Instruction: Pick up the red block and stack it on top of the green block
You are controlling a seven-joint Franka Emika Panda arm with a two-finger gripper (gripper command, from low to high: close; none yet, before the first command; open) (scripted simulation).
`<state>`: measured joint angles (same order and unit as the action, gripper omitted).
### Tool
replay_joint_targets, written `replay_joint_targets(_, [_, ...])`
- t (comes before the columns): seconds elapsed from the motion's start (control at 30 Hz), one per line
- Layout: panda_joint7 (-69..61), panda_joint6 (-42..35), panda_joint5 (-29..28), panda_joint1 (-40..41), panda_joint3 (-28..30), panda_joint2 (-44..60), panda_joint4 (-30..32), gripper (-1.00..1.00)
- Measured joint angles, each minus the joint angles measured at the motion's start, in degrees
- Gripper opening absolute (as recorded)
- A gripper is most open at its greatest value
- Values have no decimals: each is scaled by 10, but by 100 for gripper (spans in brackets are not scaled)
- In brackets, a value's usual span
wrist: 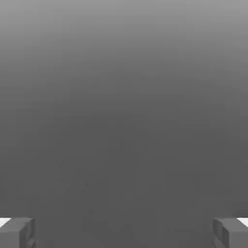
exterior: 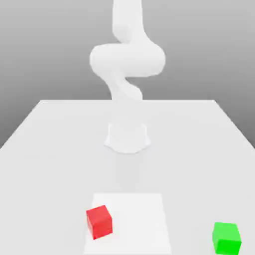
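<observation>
Initial configuration for a two-block stack, all positions referred to the white square [exterior: 127,224]. The red block [exterior: 100,222] lies at the square's edge on the exterior view's left, partly over it, and is turned relative to its sides. The green block [exterior: 227,238] rests on the surface [exterior: 60,174] beyond the square, well apart toward the exterior view's right. The arm [exterior: 128,60] rises from its base [exterior: 127,138], behind the square. In the hand view the end effector [wrist: 124,233] is open, its fingers wide apart with nothing between them, presumably ready to receive the red block. The wide separation of the blocks probably leaves room to grasp one without disturbing the other. The red block's turned pose suggests that the wrist should be rotated to match its faces before closing.
</observation>
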<state>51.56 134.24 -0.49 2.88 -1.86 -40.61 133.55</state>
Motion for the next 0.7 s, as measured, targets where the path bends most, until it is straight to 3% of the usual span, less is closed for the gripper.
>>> replay_joint_targets(0.37, [264,107,-34,106,-62,233,78,0])
replay_joint_targets(0.7, [478,204,-34,147,-62,438,147,0])
